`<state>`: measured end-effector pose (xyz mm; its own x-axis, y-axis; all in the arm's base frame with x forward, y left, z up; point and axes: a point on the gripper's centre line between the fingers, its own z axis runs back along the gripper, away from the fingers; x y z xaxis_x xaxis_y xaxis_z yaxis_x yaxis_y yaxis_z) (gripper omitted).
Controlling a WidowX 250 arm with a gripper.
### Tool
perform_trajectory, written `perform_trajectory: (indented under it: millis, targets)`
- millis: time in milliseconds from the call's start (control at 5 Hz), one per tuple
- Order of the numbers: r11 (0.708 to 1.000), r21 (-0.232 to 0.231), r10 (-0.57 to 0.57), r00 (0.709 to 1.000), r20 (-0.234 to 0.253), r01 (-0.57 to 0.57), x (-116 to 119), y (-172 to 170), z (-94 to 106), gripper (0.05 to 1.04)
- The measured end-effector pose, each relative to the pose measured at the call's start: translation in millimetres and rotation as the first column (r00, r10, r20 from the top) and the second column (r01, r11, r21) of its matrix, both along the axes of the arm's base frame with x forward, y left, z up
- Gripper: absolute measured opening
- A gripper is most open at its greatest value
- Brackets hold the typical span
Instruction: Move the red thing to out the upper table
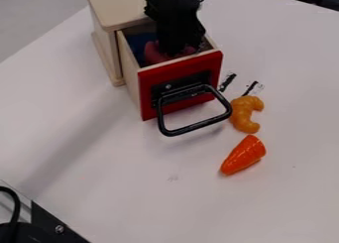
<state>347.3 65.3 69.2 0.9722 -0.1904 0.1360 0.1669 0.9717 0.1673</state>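
Note:
The black gripper (176,32) hangs down into the pulled-out drawer (179,84) of a wooden cabinet, near the top centre of the camera view. Inside the drawer lies a dull red thing (153,53), showing on both sides of the gripper's lower end, which covers its middle. Whether the gripper holds it cannot be told. A blue surface shows at the drawer's left inside. The flat wooden cabinet top (118,8), the upper level, is just behind and left of the gripper.
From the drawer's red front, a black loop handle (200,124) sticks out over the white table (119,172). Right of it lie an orange croissant-shaped piece (244,113) and, nearer the camera, an orange cone-shaped piece (244,155). Black equipment (49,224) stands at the lower left corner.

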Motion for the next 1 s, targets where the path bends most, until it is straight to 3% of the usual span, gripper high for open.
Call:
perform_trajectory:
  millis: [400,600,800,1000]
  targets:
    - [1.000,-0.012,0.008,1.000,0.014,-0.008,-4,-4,10.8,0.079]
    - [1.000,-0.019,0.001,0.999,0.046,-0.001,-7,-7,29.8,0.079]
    - [1.000,-0.008,-0.003,0.993,0.117,0.004,-15,-8,58.8,0.079]
    - [1.000,-0.007,0.001,0.987,0.159,0.000,-27,-7,75.0,0.079]
